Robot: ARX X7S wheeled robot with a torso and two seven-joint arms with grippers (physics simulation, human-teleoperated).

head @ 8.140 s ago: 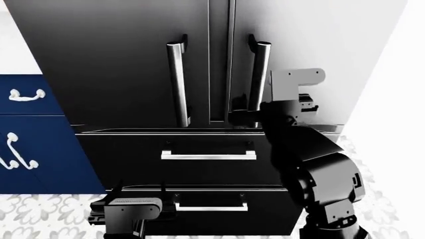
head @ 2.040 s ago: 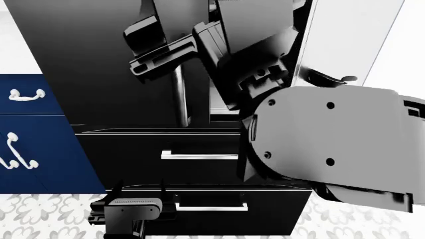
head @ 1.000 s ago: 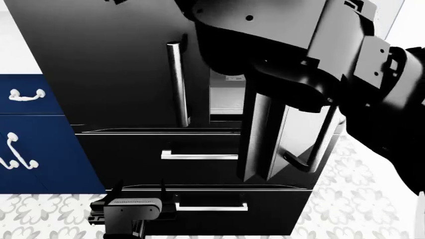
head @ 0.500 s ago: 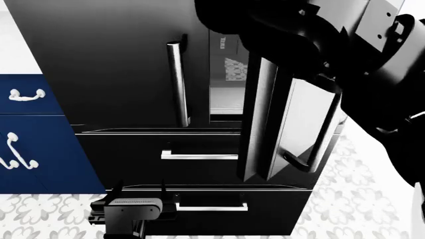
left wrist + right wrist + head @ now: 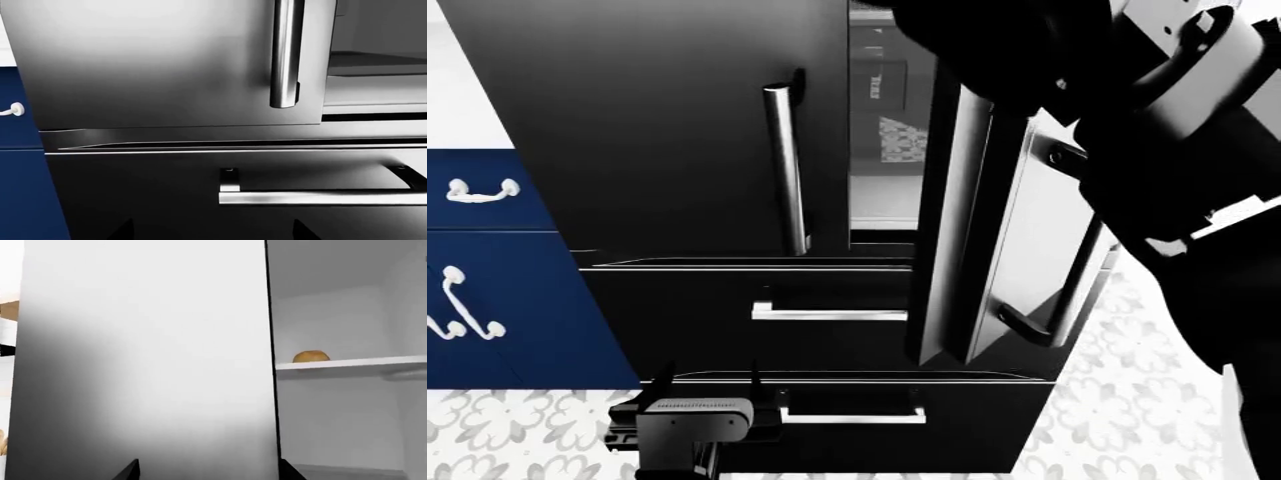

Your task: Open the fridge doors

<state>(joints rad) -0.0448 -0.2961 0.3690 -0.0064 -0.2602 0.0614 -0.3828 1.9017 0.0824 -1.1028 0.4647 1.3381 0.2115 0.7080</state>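
Note:
The left fridge door [image 5: 667, 130] is shut, its silver bar handle [image 5: 785, 170] upright. The right fridge door [image 5: 1021, 230] stands swung out, edge toward me, with its handle [image 5: 1070, 290] on the outer face. Between them the white interior [image 5: 881, 190] shows. My right arm [image 5: 1121, 110] fills the upper right of the head view and its gripper is out of sight there. In the right wrist view my right gripper [image 5: 210, 473] is open, facing the door panel [image 5: 147, 365]. My left gripper [image 5: 710, 385] hangs low and open before the drawers, below the left door's handle [image 5: 287, 55].
Two black drawer fronts with horizontal handles [image 5: 827, 314] [image 5: 320, 197] sit under the doors. Navy cabinets [image 5: 494, 290] with white handles stand at the left. Inside the fridge a white shelf [image 5: 347, 365] carries a round brown item [image 5: 310, 356]. The floor is patterned tile [image 5: 521, 440].
The right door has swung a little further out, widening the gap to the interior. My right arm has risen and shifted right. The left arm has stayed still.

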